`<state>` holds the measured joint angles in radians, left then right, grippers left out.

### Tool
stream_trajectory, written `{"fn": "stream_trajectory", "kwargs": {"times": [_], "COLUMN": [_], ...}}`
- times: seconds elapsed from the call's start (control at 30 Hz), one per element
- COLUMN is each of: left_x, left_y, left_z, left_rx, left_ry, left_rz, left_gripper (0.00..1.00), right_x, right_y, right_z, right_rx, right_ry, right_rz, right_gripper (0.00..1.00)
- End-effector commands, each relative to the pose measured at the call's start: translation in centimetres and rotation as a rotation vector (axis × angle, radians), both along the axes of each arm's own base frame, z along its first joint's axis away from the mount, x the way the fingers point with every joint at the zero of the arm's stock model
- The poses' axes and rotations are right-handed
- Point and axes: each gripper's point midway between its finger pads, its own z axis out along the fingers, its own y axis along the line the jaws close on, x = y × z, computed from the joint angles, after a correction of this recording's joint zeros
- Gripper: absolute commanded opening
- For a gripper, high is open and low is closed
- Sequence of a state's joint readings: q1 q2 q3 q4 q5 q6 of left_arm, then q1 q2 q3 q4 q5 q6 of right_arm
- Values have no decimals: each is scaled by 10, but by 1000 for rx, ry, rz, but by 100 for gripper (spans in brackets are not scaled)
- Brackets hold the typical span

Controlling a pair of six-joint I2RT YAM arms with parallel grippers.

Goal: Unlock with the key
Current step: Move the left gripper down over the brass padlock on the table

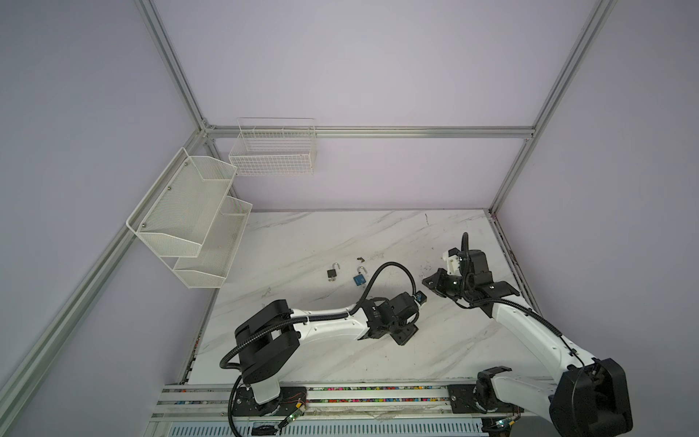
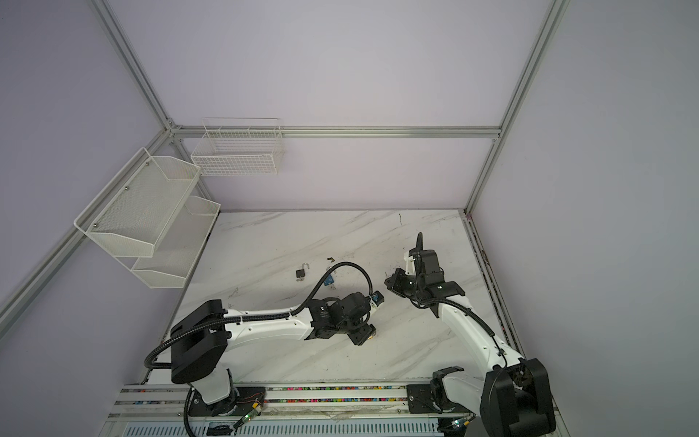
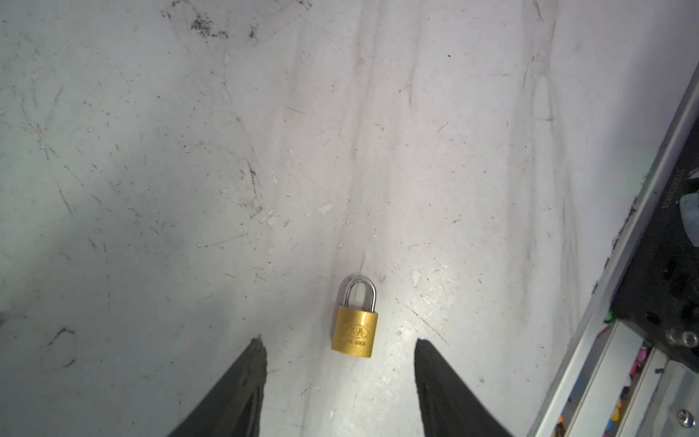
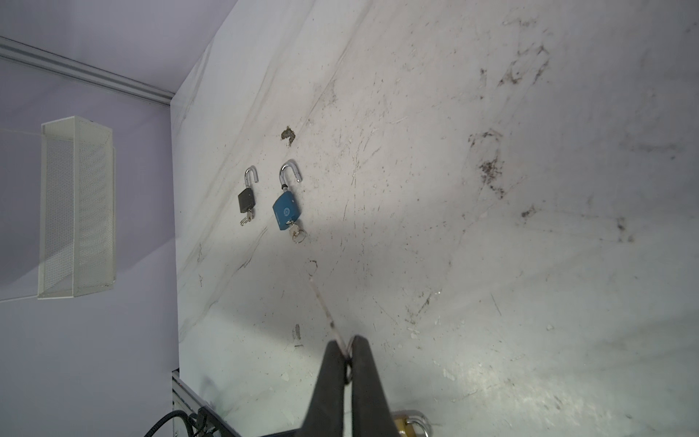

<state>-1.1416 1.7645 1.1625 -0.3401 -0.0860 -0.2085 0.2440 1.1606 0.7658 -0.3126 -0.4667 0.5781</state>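
Note:
A brass padlock point(image 3: 354, 325) with its shackle shut lies flat on the marble table point(image 1: 340, 234). My left gripper point(image 3: 338, 342) hangs open over it, one dark fingertip point(image 3: 259, 348) on each side, the lock's body just ahead of the tips and untouched. In both top views this gripper point(image 1: 405, 333) points down near the table's middle and covers the lock. My right gripper point(image 4: 346, 342) is shut on a thin silver key point(image 4: 322, 302), its blade sticking out past the tips and its ring pinched between the pads. It hovers to the right of the left gripper point(image 2: 389, 282).
A black padlock point(image 1: 333, 272) and a blue padlock point(image 1: 360, 279) lie farther back with shackles open and keys in them. A small dark scrap point(image 1: 360, 259) lies behind them. A mesh shelf point(image 1: 189, 215) and a wire basket point(image 1: 272, 151) hang on the left walls.

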Motion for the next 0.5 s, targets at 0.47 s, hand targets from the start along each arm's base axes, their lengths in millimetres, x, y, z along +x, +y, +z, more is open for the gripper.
{"fn": "stream_trajectory", "kwargs": {"times": [0.47], "left_x": [3], "left_y": [-28], "left_z": [-21], "left_rx": [115], "left_ry": [31], "left_rz": [-104], "left_gripper": [53], "right_x": [9], "right_y": [-14], "right_z": [-9], "right_rx": [13], "right_ry": [32], "right_rz": [8], "right_gripper": [0]}}
